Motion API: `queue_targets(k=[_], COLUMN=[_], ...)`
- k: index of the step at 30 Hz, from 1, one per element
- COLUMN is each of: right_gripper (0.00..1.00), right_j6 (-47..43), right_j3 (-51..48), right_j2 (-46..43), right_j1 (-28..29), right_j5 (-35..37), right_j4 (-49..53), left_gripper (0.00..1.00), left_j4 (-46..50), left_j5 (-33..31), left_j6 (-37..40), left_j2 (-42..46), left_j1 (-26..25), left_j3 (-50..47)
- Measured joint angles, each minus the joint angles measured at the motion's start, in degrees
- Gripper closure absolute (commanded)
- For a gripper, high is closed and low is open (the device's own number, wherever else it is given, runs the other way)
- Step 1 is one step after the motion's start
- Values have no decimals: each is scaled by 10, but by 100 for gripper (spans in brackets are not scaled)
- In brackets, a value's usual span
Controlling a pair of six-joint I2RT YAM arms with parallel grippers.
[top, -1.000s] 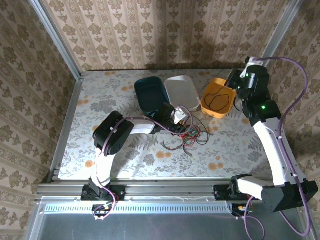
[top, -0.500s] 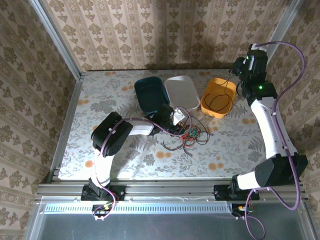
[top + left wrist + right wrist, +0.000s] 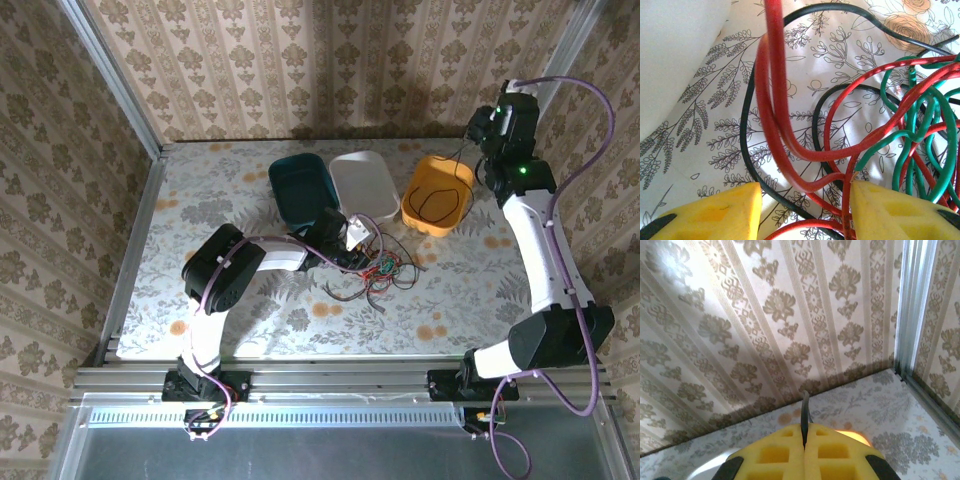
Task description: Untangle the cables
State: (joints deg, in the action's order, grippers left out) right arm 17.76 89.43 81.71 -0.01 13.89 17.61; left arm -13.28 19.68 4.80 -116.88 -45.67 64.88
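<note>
Right now I'm mid-sort. My right pincer is pressed together on a black cable and raised above the orange tub, where a black loop lies inside. The other cables sit knotted on the worktop, just left of the orange tub and nearer me. My left pincer is down in that knot, spread, with a red strand looping between its pads and green strands alongside. I judge the black cable is being drawn clear. Next I'd close the left pincer on the red strand alone and lift slowly, wary of green snags.
</note>
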Motion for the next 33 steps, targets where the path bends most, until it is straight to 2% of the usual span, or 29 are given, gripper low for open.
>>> queue_targets(k=[15, 20, 33], right_gripper=[100, 100, 100], right_j6=[0, 12, 120], right_j3=[1, 0, -60], right_j2=[-21, 11, 130], right_j1=[0, 0, 13], right_j5=[4, 10, 64], right_j4=[-28, -15, 70], left_gripper=[49, 49, 49], left_j4=[0, 0, 1], left_j5=[-2, -2, -4], left_j6=[0, 0, 0], left_j2=[0, 0, 1], left_j1=[0, 0, -1], left_j3=[0, 0, 0])
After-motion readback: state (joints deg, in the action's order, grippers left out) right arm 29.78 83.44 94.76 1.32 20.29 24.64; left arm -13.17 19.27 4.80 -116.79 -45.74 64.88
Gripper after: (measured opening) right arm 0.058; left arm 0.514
